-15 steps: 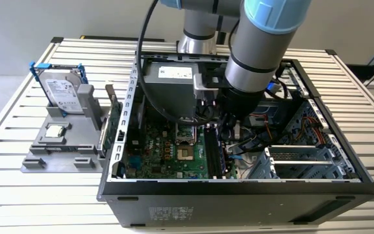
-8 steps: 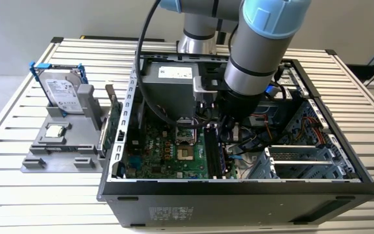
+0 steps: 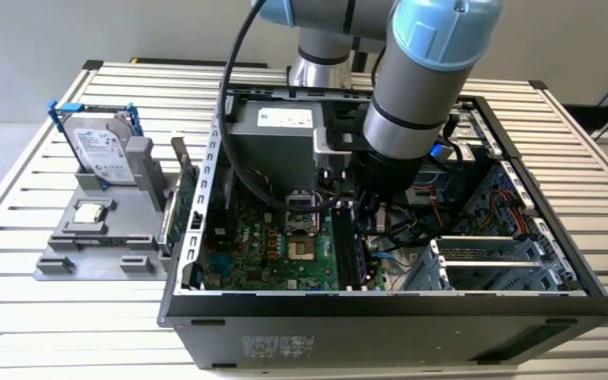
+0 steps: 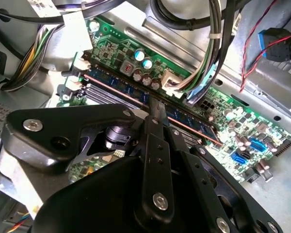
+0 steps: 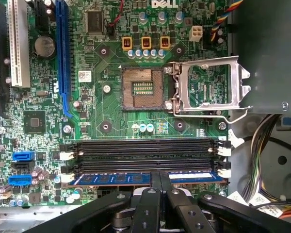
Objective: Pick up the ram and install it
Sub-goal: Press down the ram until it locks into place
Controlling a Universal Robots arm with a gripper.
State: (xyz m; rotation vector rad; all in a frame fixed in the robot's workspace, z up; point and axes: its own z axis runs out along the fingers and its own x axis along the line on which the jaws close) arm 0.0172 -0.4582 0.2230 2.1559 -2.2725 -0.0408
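Ram seated in outermost memory slot of motherboard, nearest its edge, pinched at mid-length between gripper fingers. Empty slots alongside, open processor socket beyond, cable bundle crowding close.

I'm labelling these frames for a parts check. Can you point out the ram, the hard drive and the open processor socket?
ram [image 5: 111, 178]: first wrist view, on its blue label face.
hard drive [image 3: 104, 148]: exterior view, on its silver face.
processor socket [image 5: 143, 88]: first wrist view, on its contact field.
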